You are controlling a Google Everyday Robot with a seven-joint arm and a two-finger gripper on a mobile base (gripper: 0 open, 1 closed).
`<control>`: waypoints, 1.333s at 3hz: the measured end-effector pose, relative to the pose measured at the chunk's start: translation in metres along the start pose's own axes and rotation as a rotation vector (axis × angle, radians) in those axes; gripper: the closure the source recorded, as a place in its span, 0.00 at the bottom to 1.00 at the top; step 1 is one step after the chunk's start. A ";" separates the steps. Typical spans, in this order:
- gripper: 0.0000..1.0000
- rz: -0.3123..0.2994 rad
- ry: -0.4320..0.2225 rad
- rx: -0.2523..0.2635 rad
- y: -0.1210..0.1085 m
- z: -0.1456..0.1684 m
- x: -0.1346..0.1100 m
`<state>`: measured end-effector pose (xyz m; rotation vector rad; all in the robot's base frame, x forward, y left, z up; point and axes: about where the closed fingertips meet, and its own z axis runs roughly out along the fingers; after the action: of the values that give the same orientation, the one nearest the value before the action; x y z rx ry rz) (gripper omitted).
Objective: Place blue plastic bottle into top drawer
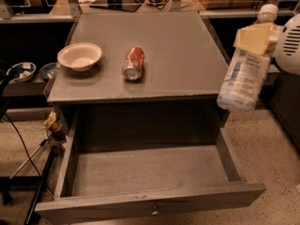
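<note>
My gripper (pixel 257 37) is at the right edge of the view, shut on the blue plastic bottle (pixel 243 76). The bottle is clear-whitish with a pale label, blue print and a white cap. It hangs tilted, base down and to the left, in the air beside the cabinet's right edge, above and to the right of the drawer. The top drawer (pixel 150 201) is pulled wide open below the cabinet top. It is grey and empty, with a small metal knob on its front panel.
On the grey cabinet top (pixel 178 55) stand a white bowl (pixel 79 56) at the left and a red soda can (pixel 133 63) lying on its side. Dishes sit on a low shelf (pixel 23 71) at the left. Cables and a stand leg (pixel 37 191) lie on the floor left of the drawer.
</note>
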<state>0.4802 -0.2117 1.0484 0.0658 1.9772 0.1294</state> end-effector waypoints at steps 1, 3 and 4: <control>1.00 0.038 0.050 -0.070 0.009 -0.004 0.009; 1.00 0.057 0.109 -0.162 0.024 -0.015 0.019; 1.00 0.053 0.118 -0.172 0.028 -0.013 0.023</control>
<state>0.4585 -0.1828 1.0361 -0.0015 2.0744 0.3445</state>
